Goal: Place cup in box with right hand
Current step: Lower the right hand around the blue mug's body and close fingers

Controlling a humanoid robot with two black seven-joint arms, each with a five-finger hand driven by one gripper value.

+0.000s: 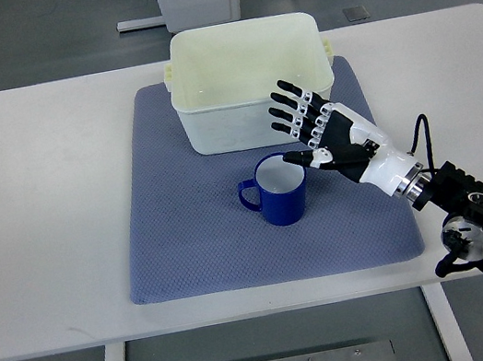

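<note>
Cup first: your glossy dark-blue mug (279, 189), white inside, stands upright near the middle of the blue-grey textured mat (188, 246), closer to the mat's front edge than the box is, with its loop handle turned toward the mat's left edge. That leaves the right side of the mug free, which suits an approach from the right.

Behind it, at the mat's rear edge, sits the cream rectangular plastic box (247, 81), open at the top and apparently empty, so you have only a short carry backward and upward over its near wall.

Your right hand (325, 133), black-fingered with a white palm shell, hangs just to the right of the mug's rim. Its fingers (289, 106) are spread and grasp nothing; they fan out over the box's front right corner, while the thumb tip reaches toward the rim. From this steep angle you cannot say for sure whether the thumb touches the rim or sits just above it.

By my reading the grasp has not yet been made: the hand looks set to close round the mug's body from the handle-free side. The left arm does not show. All of this rests on a white table (43, 225).
</note>
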